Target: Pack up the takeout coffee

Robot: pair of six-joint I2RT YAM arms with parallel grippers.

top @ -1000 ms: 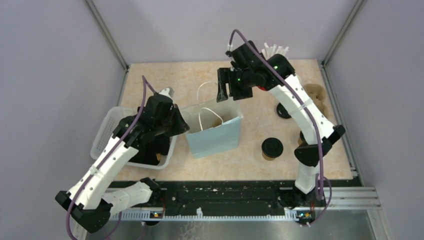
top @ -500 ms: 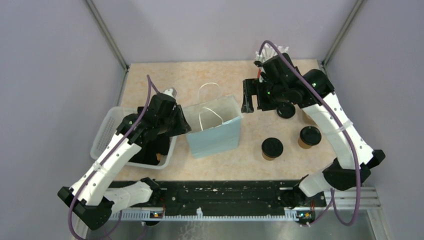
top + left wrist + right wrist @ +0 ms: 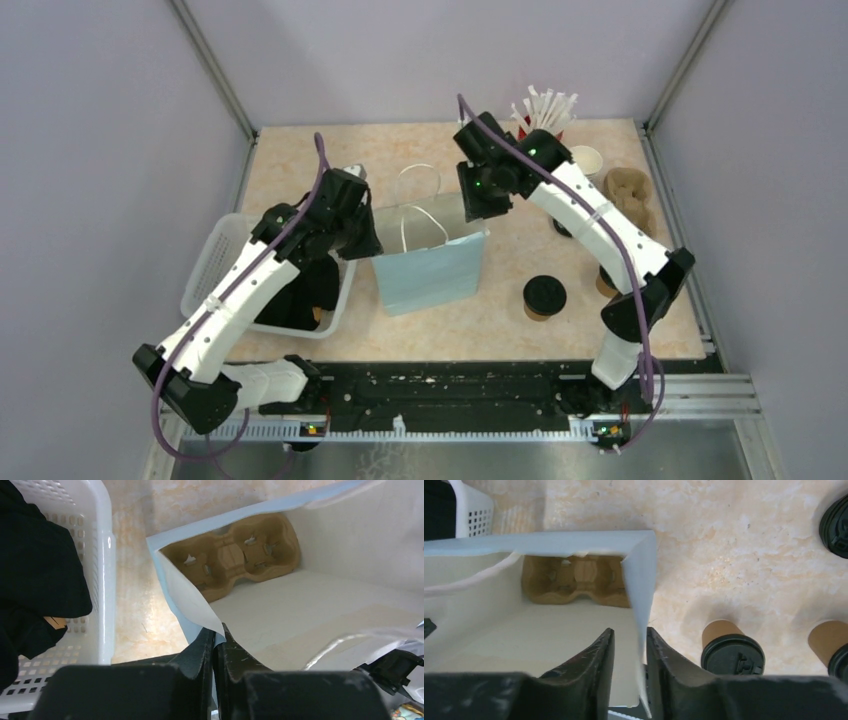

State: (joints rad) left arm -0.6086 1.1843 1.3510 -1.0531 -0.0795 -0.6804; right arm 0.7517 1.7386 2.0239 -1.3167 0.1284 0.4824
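The pale blue paper bag [image 3: 430, 275] stands open mid-table, a brown cup carrier [image 3: 235, 555] lying on its bottom. My left gripper [image 3: 216, 632] is shut on the bag's left rim [image 3: 372, 245]. My right gripper [image 3: 630, 650] is closing and straddles the bag's right wall [image 3: 641, 595], one finger inside, one outside. Takeout coffee cups with black lids stand on the table right of the bag: one [image 3: 545, 296] in front, one farther to the right. Another lid [image 3: 836, 525] shows farther off.
A white basket [image 3: 215, 262] holding dark items sits left of the bag. At the back right stand a red cup of white straws [image 3: 545, 112], an open cup [image 3: 588, 160] and brown carriers [image 3: 630, 192]. Walls enclose the table.
My right arm swung out to the right, then came back to the bag's right rim, jaws narrowing. My left gripper shifted slightly toward the back, still on the bag's left edge.
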